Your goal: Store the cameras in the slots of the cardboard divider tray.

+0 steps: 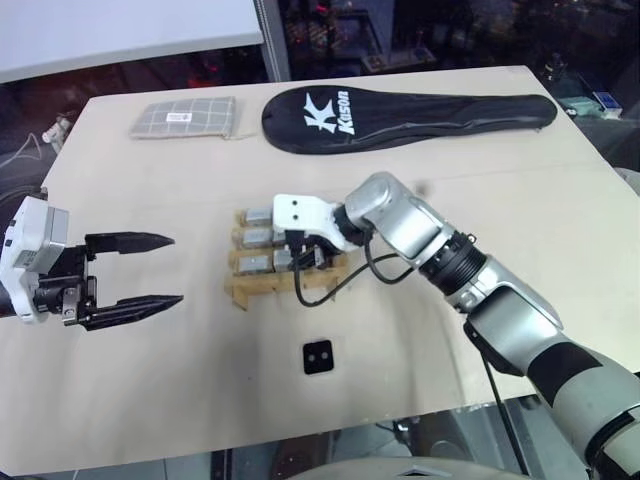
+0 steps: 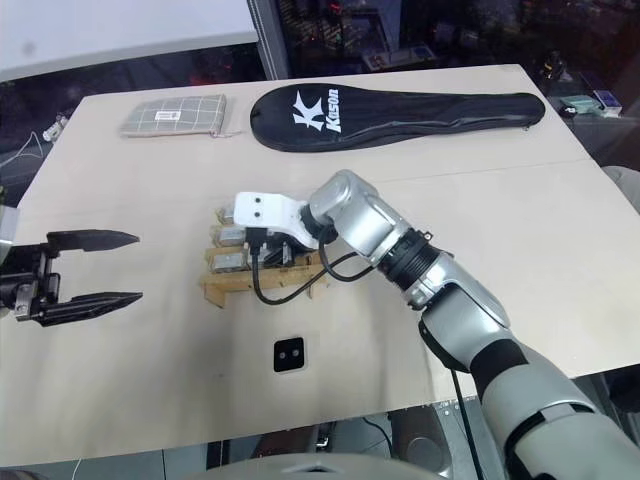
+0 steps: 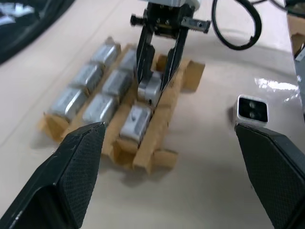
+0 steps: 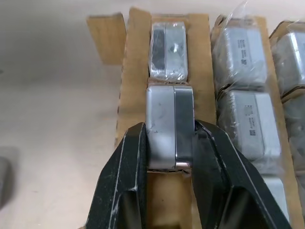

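Cameras fill most of the cardboard divider tray: six lie seated in the two rows on the far side of the right claw, one sits in the end slot of the near row just beyond its fingertips, and one more camera is pinched between the right claw's fingers, which press on its two side faces and hold it over the middle slot of that near row. From the pictures I cannot tell whether its underside has entered the slot or rests on the cardboard walls. The main risk, as I judge it, is a tilted entry: if the camera goes down skewed, a corner could catch on a divider wall and either jam or push the light tray along the counter. Letting go too high could leave it lying across the walls instead of inside. The fingers also stand close to the seated camera ahead and the slot walls, so spreading them may nudge either. A last black-faced camera lies on the counter, apart from the tray on the side away from the full rows. The left claw hangs wide and empty, well clear of the tray.
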Robot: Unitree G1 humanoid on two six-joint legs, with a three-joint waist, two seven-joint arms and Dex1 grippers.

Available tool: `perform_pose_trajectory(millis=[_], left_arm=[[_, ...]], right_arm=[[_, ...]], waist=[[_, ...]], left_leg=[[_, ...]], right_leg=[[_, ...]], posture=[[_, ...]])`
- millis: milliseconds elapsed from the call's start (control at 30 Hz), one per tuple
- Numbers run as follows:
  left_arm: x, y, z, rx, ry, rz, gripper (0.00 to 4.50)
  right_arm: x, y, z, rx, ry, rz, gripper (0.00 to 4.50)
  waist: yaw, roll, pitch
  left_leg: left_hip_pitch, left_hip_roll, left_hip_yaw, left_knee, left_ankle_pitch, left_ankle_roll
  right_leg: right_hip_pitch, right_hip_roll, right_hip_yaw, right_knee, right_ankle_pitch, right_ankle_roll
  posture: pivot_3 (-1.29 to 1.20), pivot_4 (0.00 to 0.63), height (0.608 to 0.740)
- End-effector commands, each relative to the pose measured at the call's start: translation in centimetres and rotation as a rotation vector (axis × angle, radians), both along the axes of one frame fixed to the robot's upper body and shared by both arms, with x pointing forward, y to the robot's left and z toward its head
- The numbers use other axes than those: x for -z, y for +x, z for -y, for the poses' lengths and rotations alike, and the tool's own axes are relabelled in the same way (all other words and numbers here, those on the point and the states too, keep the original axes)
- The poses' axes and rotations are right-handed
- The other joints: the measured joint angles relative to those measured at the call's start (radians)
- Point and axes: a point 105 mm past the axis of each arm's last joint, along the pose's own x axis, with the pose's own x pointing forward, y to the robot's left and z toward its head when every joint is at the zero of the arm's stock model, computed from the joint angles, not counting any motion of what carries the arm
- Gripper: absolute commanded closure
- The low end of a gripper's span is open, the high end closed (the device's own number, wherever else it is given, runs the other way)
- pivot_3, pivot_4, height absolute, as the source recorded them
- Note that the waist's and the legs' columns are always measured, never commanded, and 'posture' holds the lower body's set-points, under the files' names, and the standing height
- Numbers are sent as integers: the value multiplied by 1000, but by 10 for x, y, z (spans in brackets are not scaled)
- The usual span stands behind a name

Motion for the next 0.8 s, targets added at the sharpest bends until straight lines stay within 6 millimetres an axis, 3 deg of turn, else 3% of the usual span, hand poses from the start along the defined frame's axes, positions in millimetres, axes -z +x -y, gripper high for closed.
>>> perform_pose_trajectory(millis=[33, 100, 300, 367, 500, 567, 800], left_arm=[[-8, -2, -3, 3, 28, 34, 0], [-7, -2, -4, 2, 29, 34, 0], [-5, -1, -5, 7, 32, 31, 0], [-6, 0, -3, 14, 26, 34, 0], [-6, 2, -1, 31, 15, 33, 0], [-5, 4, 0, 39, 4, 32, 0], [-2, 10, 2, 53, -8, 23, 0]], right_arm=[[0, -5, -3, -27, -7, 10, 3751], [0, -6, -3, -27, -6, 4, 3751], [-14, -6, 0, -43, 31, 10, 984], [-28, -10, 4, -55, 69, -5, 435], [-63, -35, 23, -169, 204, -54, 435], [-67, -48, 38, -210, 235, -81, 435], [-27, -79, 63, -241, 406, -144, 435]], waist=[[1, 0, 0], [0, 0, 0], [0, 0, 0], [0, 0, 0], [5, 0, 0], [6, -1, 0], [-1, -1, -1]], left_leg=[[0, 0, 0, 0, 0, 0], [0, 0, 0, 0, 0, 0], [0, 0, 0, 0, 0, 0], [0, 0, 0, 0, 0, 0], [-1, 0, -2, 1, 0, 0], [-1, 0, -3, 0, 0, 0], [0, 0, -2, 0, 0, 0]], right_leg=[[0, 0, 0, 0, 0, 0], [0, 0, 0, 0, 0, 0], [0, 0, 0, 0, 0, 0], [0, 0, 0, 0, 0, 0], [0, -1, -2, 0, 0, 0], [1, -2, -3, -1, 0, 0], [2, -4, -3, -1, 0, 0]], posture=[[0, 150, 740], [0, 150, 740], [0, 150, 740], [0, 150, 740], [0, 150, 740], [0, 150, 740], [0, 150, 740]])
